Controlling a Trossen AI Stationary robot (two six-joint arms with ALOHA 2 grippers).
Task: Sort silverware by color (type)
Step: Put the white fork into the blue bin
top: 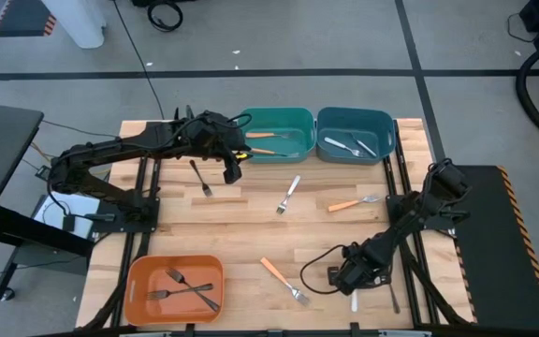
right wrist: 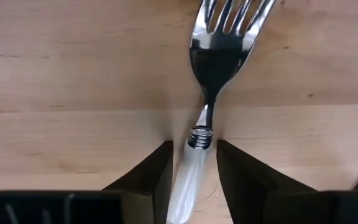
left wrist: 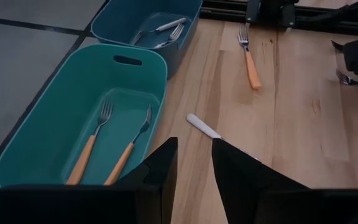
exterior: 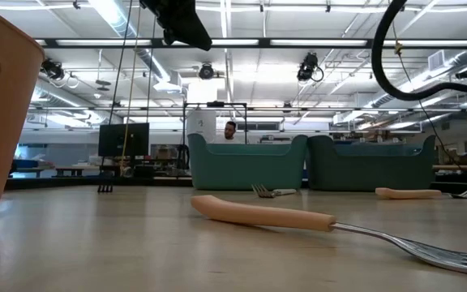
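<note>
White-handled fork (right wrist: 199,118) is seen flat on the table (top: 251,234), its handle lying between the released fingers (right wrist: 145,180) of the right gripper (right wrist: 191,177), near the front right edge. Left gripper (left wrist: 194,168) is held parted and empty above the table beside the teal bin (left wrist: 55,130), where two orange-handled forks (left wrist: 114,149) lie.

1. A large robotics lab or industrial hall: high open ceiling with long fluorescent light strips (exterior: 120,20).
2. Grey taped concrete floor (top: 279,56) surrounds the pale wooden plank table (top: 251,234).
3. Distant cluttered workbenches (exterior: 63,169).
</note>
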